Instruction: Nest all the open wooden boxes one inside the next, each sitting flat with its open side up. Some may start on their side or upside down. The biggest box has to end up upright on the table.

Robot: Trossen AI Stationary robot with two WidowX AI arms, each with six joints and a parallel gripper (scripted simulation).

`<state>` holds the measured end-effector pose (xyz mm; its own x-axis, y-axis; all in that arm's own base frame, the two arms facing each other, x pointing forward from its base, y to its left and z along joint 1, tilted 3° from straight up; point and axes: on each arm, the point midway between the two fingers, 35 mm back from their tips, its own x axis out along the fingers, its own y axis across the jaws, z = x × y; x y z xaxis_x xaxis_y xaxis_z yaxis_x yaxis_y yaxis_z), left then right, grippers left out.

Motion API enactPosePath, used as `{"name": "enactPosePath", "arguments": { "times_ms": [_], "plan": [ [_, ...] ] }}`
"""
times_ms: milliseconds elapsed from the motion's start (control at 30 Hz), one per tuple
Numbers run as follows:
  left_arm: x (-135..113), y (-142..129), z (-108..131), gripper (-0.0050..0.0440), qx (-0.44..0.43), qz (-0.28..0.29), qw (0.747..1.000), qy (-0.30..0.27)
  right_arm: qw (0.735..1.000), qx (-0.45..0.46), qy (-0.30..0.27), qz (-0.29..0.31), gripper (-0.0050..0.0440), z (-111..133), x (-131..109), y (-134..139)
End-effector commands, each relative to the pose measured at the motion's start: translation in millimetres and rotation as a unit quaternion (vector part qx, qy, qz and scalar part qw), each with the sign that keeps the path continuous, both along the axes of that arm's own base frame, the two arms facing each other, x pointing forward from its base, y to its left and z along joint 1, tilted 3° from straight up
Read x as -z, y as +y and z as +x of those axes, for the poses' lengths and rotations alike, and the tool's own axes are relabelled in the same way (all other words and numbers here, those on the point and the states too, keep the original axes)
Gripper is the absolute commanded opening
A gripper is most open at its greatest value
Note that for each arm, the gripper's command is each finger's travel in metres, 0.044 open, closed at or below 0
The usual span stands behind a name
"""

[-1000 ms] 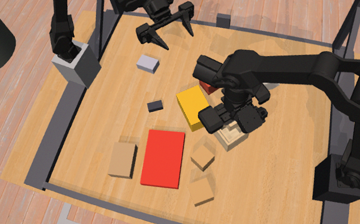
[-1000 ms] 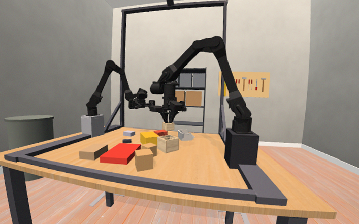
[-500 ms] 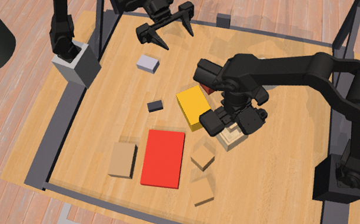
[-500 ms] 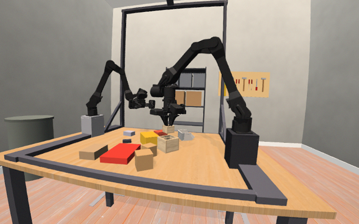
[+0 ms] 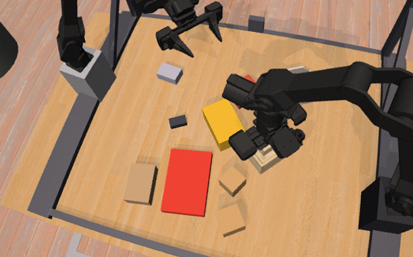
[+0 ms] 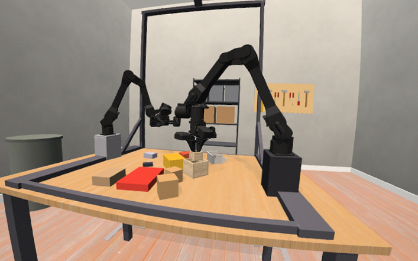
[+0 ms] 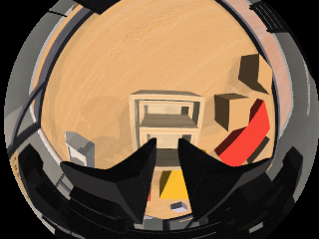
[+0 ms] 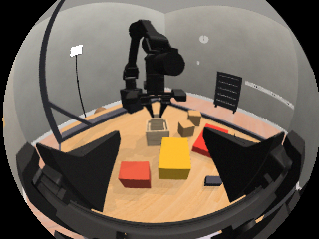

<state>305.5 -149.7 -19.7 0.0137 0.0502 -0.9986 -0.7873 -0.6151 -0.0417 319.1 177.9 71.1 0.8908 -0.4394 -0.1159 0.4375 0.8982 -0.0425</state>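
"How many wooden boxes?"

"Three — the left tool [image 5: 266, 148] [image 6: 196, 150] [image 7: 166, 141] [image 8: 157, 119] pinches the small box [image 6: 196, 156] over the upright big box [image 5: 269, 164] [image 6: 196, 169] [image 7: 134, 115] [image 8: 158, 139]; a middle box [image 7: 166, 120] sits inside."

"Right tool [image 5: 206, 48] [image 6: 174, 121] [image 8: 161, 131]?"

"Spread — wide."

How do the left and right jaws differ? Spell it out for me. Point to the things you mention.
The left jaws [image 5: 265, 149] [image 6: 196, 150] are close together on a small wooden box [image 6: 196, 156]; the right jaws [image 5: 206, 48] [image 6: 175, 121] are wide open, holding nothing.

The left jaws point down over the large wooden box [image 5: 268, 165] [image 6: 195, 171] [image 7: 134, 119] [image 8: 158, 138]; the right jaws reach inward, toward it.

Both are black with tapered fingers.
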Motion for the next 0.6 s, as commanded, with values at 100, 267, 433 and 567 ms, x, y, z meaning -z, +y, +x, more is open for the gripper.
{"name": "enactPosePath", "arguments": {
  "times_ms": [100,267,433,567],
  "plan": [
    [0.7,-1.2,4.9,0.0170,0.000,-0.005,1.000,-0.009,1.000,0.000,-0.004,0.003,0.0400,-0.3,-3.5,0.3],
    [1.1,2.1,0.5,0.0170,0.000,-0.003,1.000,-0.004,1.000,0.000,-0.004,0.003,0.0400,-0.3,-3.5,0.3],
    [6.7,3.7,-2.0,0.0170,0.000,0.000,1.000,0.000,1.000,0.000,-0.004,0.003,0.0400,-0.3,-3.5,0.3],
    [6.2,1.2,1.3,0.0170,0.000,-0.002,1.000,-0.004,1.000,0.000,-0.004,0.003,0.0400,-0.3,-3.5,0.3]
  ]
}}
